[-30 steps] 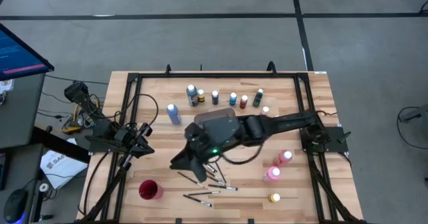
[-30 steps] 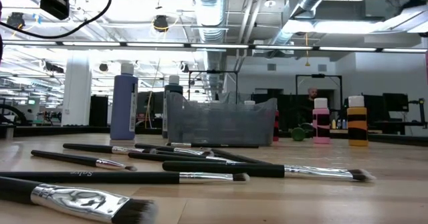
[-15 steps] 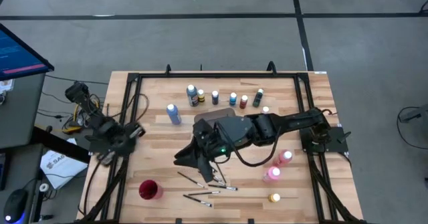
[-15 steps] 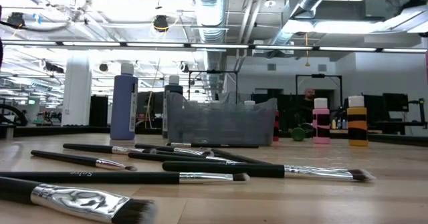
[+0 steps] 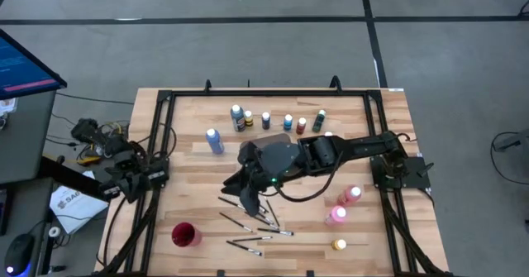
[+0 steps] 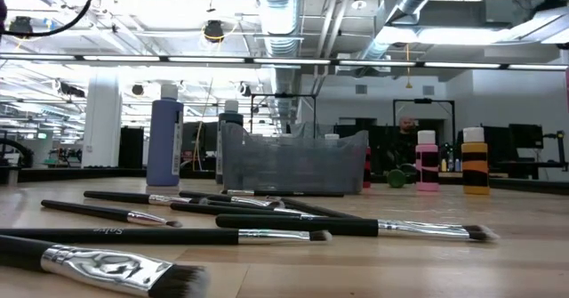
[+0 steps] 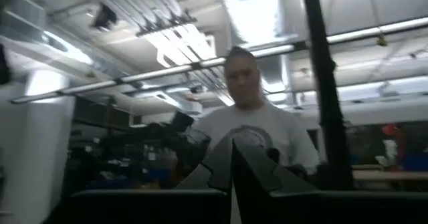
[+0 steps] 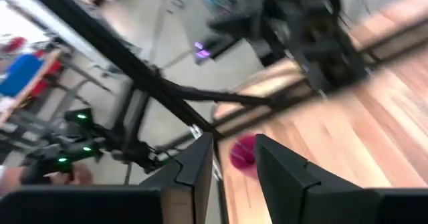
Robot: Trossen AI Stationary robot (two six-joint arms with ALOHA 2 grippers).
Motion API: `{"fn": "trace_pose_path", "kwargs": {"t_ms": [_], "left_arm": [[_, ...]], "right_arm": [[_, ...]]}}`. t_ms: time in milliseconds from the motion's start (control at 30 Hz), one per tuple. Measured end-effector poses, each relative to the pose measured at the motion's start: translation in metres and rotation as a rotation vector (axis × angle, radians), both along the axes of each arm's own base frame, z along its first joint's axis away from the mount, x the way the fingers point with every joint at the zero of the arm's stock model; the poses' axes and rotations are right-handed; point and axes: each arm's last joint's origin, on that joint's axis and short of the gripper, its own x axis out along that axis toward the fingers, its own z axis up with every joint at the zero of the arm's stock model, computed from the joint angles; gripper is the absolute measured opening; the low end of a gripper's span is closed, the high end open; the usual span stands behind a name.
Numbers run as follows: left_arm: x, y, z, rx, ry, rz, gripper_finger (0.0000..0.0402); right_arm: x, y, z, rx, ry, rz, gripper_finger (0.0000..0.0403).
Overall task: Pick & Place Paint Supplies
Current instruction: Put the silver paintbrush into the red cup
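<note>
A pale wooden tabletop (image 5: 198,174) framed by black rails stands on a grey floor; the low view looks into a bright hall of ceiling ducts, with a person in dark clothes beyond. Small pale-capped paint bottles (image 5: 265,120) line the far side beside a translucent grey tray (image 6: 293,163), pink and yellow ones (image 5: 337,215) stand right, and thin dark paintbrushes (image 5: 248,226) lie near centre, right of a red cup (image 5: 184,234). The right gripper (image 5: 250,196) hangs over the brushes, fingers (image 8: 194,174) slightly parted around nothing; the left gripper (image 7: 232,167), pressed closed, waits off the table's left edge.

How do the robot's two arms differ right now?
The right gripper reaches over the table's middle, above the paintbrushes; the left gripper sits folded back at the table's left edge. The right fingers stand apart; the left ones are pressed together. Neither holds anything.
</note>
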Motion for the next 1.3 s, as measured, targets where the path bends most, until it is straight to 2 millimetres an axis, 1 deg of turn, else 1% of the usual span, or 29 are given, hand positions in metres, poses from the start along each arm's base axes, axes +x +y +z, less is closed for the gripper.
{"fn": "trace_pose_path", "kwargs": {"t_ms": [100,233,367,533,600,700,800,933,1033,1100,1200,1300], "left_arm": [[0.002,0.011,0.003,-0.071,0.014,0.147,0.0003],[-0.004,0.025,0.007,-0.159,-0.042,0.34,0.0003],[-0.008,0.032,0.012,-0.208,-0.136,0.479,0.0003],[-0.007,0.038,0.013,-0.274,-0.142,0.623,0.0003],[-0.009,0.04,0.014,-0.329,-0.159,0.66,0.0003],[-0.021,0.042,0.021,-0.412,-0.312,0.731,0.0003],[-0.038,0.041,0.026,-0.441,-0.536,0.767,0.0003],[-0.059,0.04,0.028,-0.488,-0.768,0.759,0.0003],[-0.059,0.038,0.029,-0.442,-0.772,0.72,0.0003],[-0.058,0.038,0.028,-0.441,-0.77,0.719,0.0003],[-0.058,0.038,0.028,-0.436,-0.771,0.72,0.0003],[-0.057,0.038,0.028,-0.437,-0.765,0.715,0.0003]], "right_arm": [[-0.001,-0.006,-0.006,0.042,0.077,-0.048,0.0107],[-0.002,-0.007,-0.008,0.047,0.103,-0.078,0.0107],[-0.003,-0.006,-0.01,0.041,0.117,-0.077,0.0107],[-0.004,-0.008,-0.012,0.019,0.143,-0.075,0.0108],[-0.007,-0.012,-0.018,0.0,0.211,-0.084,0.0108],[-0.015,-0.019,-0.03,-0.041,0.362,-0.146,0.0108],[-0.02,-0.028,-0.039,-0.082,0.466,-0.184,0.0108],[-0.021,-0.036,-0.053,-0.142,0.572,-0.176,0.0108],[-0.026,-0.04,-0.055,-0.172,0.635,-0.172,0.0108],[-0.025,-0.042,-0.064,-0.211,0.697,-0.163,0.0108],[-0.019,-0.041,-0.089,-0.238,0.844,-0.157,0.0117],[-0.013,-0.035,-0.116,-0.241,0.988,-0.118,0.0146]]}}
